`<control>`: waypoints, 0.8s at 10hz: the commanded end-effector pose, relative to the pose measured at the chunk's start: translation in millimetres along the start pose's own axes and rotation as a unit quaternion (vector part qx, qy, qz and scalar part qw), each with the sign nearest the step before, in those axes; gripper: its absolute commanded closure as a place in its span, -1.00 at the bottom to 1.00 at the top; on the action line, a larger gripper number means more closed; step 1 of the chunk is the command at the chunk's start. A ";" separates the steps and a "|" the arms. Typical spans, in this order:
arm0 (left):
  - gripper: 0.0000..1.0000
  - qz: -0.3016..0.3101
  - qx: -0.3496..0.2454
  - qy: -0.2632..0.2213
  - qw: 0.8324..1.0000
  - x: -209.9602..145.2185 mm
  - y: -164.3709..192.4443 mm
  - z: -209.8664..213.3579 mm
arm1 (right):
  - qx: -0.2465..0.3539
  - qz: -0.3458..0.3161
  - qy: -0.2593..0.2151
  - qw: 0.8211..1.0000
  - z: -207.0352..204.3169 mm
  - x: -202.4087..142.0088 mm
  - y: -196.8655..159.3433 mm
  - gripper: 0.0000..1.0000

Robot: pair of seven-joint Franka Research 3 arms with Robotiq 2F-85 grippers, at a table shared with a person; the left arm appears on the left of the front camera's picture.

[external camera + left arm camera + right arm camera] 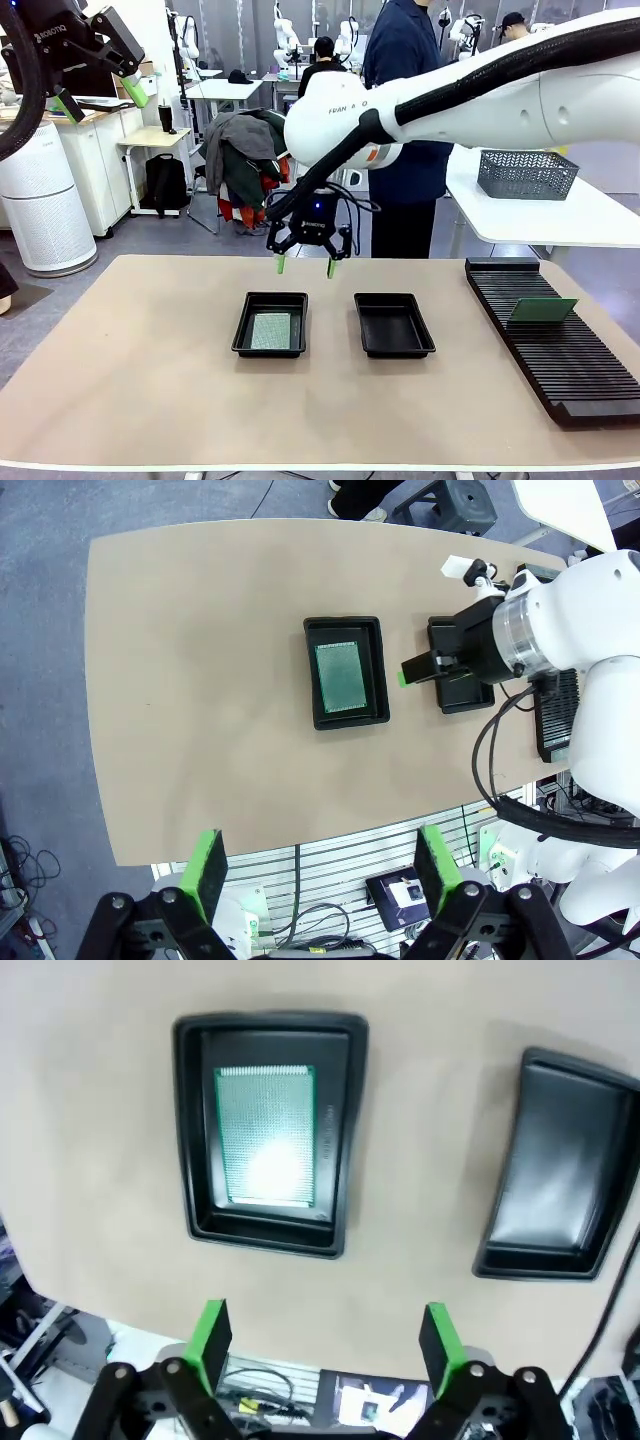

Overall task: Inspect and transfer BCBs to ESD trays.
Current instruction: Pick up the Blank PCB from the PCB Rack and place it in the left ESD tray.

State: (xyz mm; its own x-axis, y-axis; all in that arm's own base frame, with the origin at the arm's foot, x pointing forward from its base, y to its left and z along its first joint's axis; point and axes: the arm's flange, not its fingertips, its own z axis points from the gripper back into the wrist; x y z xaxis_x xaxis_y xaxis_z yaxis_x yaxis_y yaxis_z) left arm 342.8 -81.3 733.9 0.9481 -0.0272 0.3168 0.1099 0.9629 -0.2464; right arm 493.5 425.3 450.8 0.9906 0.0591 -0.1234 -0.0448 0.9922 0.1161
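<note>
**Board in the tray**

Our counter (150, 390) carries a left tray (241, 335) and a right tray (393, 328). A green board (270, 331) lies flat in the left tray. Our right end effector (306, 266) hangs open near it; our left end effector (102, 98) is open too.

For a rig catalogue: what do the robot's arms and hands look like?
The right arm is glossy white, with a black cable along it and dark lettering near the wrist. The right hand and left hand are black, two-fingered, with green pads; the left carries white ROBOTIQ print.
</note>
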 end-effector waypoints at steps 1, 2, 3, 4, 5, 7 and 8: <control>-1.00 0.001 0.000 0.001 1.000 -0.3 0.6 -1.0 | -0.033 -0.013 -0.008 0.999 10.5 0.9 3.8 -1.00; -1.00 0.001 0.000 0.001 1.000 -0.3 0.6 -1.0 | -0.038 -0.015 -0.011 0.999 12.8 1.9 3.1 -1.00; -1.00 0.001 0.000 0.001 1.000 -0.3 0.6 -1.0 | -0.039 -0.015 -0.014 0.999 13.3 3.2 2.6 -1.00; -1.00 0.001 0.000 0.001 1.000 -0.3 0.6 -1.0 | -0.039 -0.023 -0.015 0.999 13.7 6.2 1.4 -1.00; -1.00 0.001 0.000 0.001 1.000 -0.3 0.6 -1.0 | -0.021 0.000 -0.005 1.000 14.9 0.8 -1.9 -1.00; -1.00 0.001 0.000 0.001 1.000 -0.3 0.6 -1.0 | -0.021 0.000 -0.005 1.000 14.9 0.8 -1.9 -1.00; -1.00 0.001 0.000 0.001 1.000 -0.3 0.6 -1.0 | -0.021 0.000 -0.005 1.000 14.9 0.8 -1.9 -1.00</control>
State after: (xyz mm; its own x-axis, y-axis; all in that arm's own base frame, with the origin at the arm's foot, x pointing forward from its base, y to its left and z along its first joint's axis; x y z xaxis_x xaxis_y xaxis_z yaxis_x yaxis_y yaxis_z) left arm 342.8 -81.3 733.9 0.9481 -0.0271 0.3168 0.1099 0.9629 -0.2464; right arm 498.2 421.6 464.6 0.9924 0.0542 -0.1108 -0.0465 0.9964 0.0708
